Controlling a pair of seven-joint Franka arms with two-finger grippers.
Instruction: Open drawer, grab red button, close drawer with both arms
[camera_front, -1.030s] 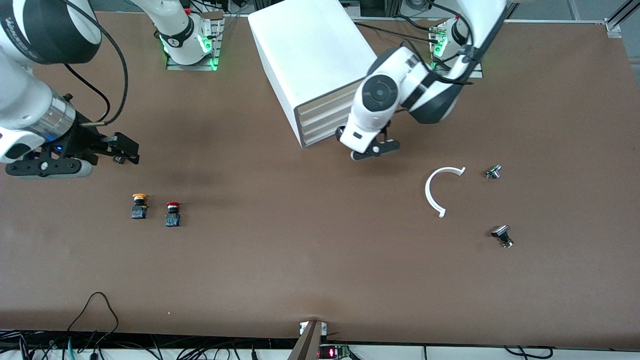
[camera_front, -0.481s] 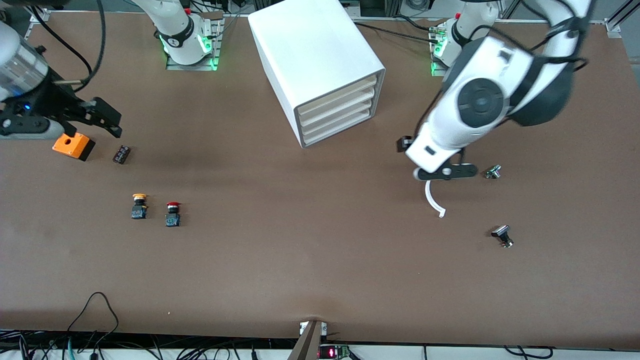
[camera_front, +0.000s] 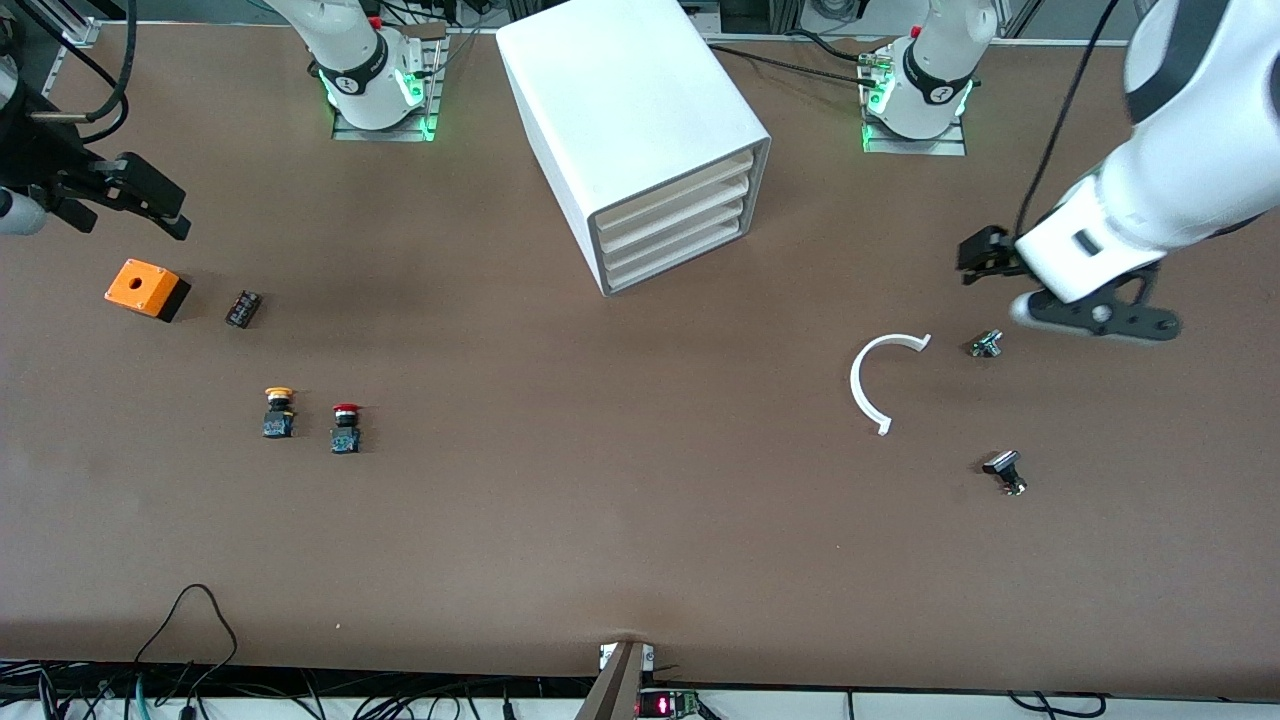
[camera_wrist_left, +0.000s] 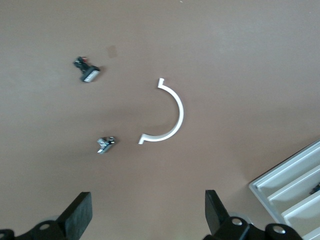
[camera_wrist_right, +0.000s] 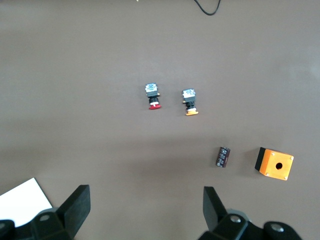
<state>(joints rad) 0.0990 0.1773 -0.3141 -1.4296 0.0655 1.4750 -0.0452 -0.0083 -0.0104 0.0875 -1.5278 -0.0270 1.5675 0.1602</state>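
The white cabinet (camera_front: 640, 120) stands mid-table near the bases, its four drawer fronts (camera_front: 672, 228) all flush and shut; a corner shows in the left wrist view (camera_wrist_left: 292, 190). The red-capped button (camera_front: 346, 427) lies on the table beside a yellow-capped one (camera_front: 279, 412); both show in the right wrist view, red (camera_wrist_right: 153, 96) and yellow (camera_wrist_right: 189, 101). My left gripper (camera_front: 985, 256) is open and empty over the table by a white C-shaped ring (camera_front: 878, 380); its fingers are wide apart (camera_wrist_left: 145, 215). My right gripper (camera_front: 150, 200) is open and empty (camera_wrist_right: 145, 212) over the right arm's end.
An orange box with a hole (camera_front: 147, 289) and a small black part (camera_front: 243, 308) lie toward the right arm's end. Two small metal parts (camera_front: 986, 344) (camera_front: 1005, 471) lie by the ring, toward the left arm's end. Cables hang at the edge nearest the front camera.
My left arm has swung from in front of the drawers toward its own end of the table. My right arm has pulled away, uncovering the orange box and the black part.
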